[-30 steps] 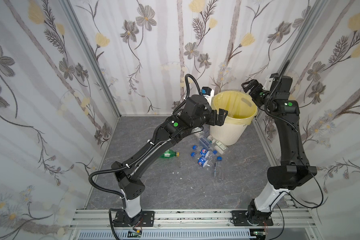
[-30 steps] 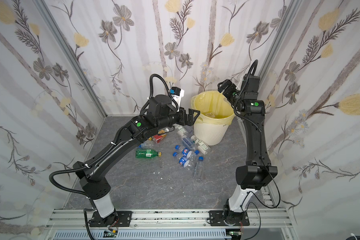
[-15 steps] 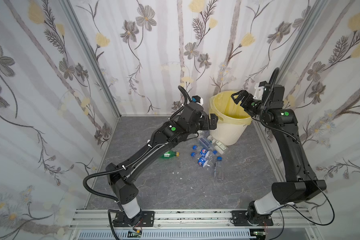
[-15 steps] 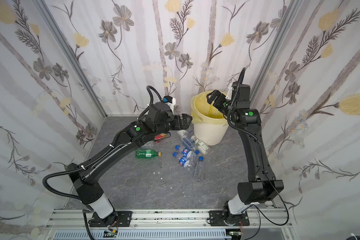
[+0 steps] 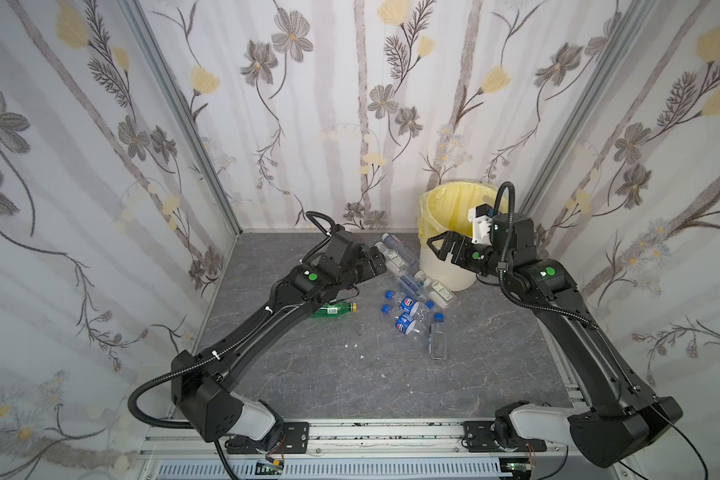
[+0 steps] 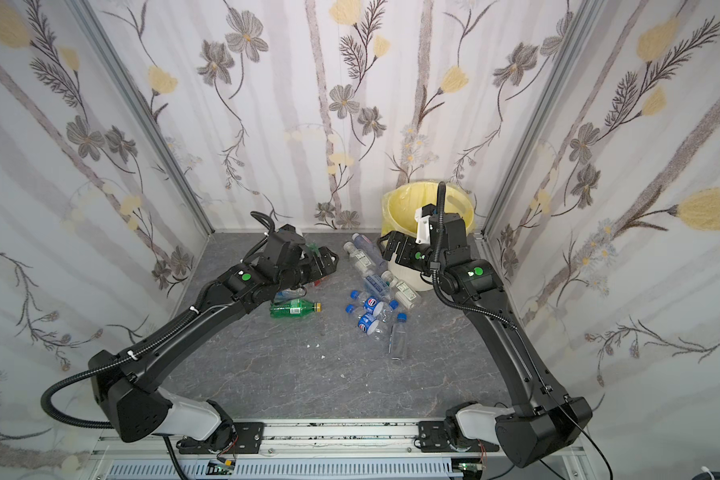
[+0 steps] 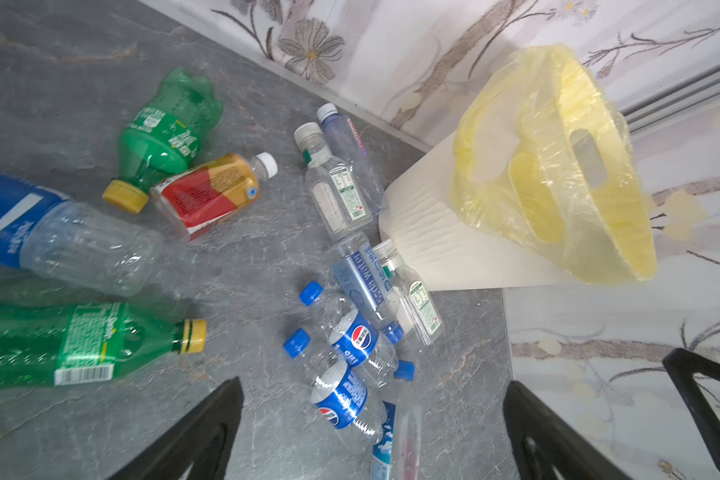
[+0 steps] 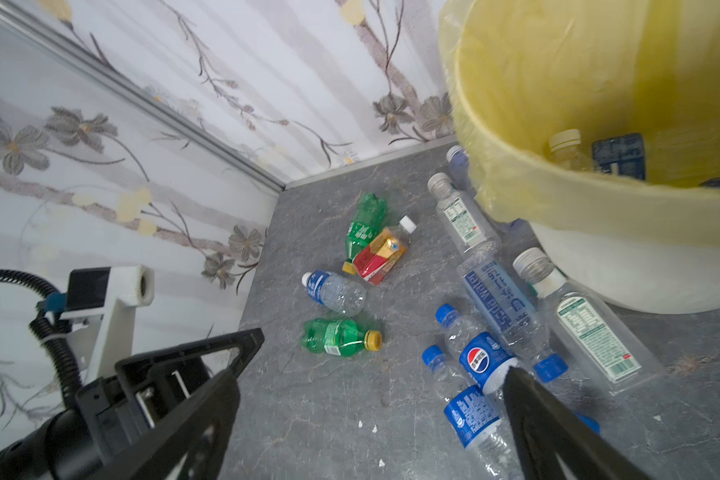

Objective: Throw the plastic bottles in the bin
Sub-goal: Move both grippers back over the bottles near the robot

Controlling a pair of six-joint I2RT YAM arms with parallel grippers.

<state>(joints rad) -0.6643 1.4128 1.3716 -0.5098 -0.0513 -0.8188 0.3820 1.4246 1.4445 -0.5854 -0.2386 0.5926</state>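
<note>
Plastic bottles point(image 5: 408, 304): most are out on the grey marbled surface point(image 5: 350, 374), lying flat in a loose heap just beside the bin point(image 5: 439, 272). They sit to its left & near side in both top views, the nearest ones against or almost against its wall. The bin stands upright in the far R corner.

Changed vs. a sec ago: both arms were up at the bin rim, and now both have come down & away from it. The left gripper point(image 6: 329, 261) is low over the surface by the green Sprite bottle point(image 5: 333, 309) and the orange-red bottle point(image 7: 208, 195), jaws wide apart, nothing in them. The right gripper point(image 5: 440, 248) hangs in front of the bin's wall above the heap, jaws also wide apart & empty. My read: a drop is done and I'm heading for the nxt pick. The heap itself looks unmoved.

Containers: only the bin, lined w/ a pale yellow bag point(image 7: 558, 166) folded over the rim. The right wrist view looks into it and shows a white-capped bottle point(image 8: 566, 145) and a dark-blue-labelled bottle point(image 8: 618, 156) low inside. There is maybe 1 more dark thing at the frame edge, can't tell.

So few are in and approx. a dozen are out, incl. Pepsi bottles point(image 7: 358, 336), a soda water bottle point(image 7: 362, 278), clear bottles w/ green-printed labels point(image 7: 337, 195) and a 2nd green bottle point(image 7: 171, 124). Early in the job, I reckon.
</note>
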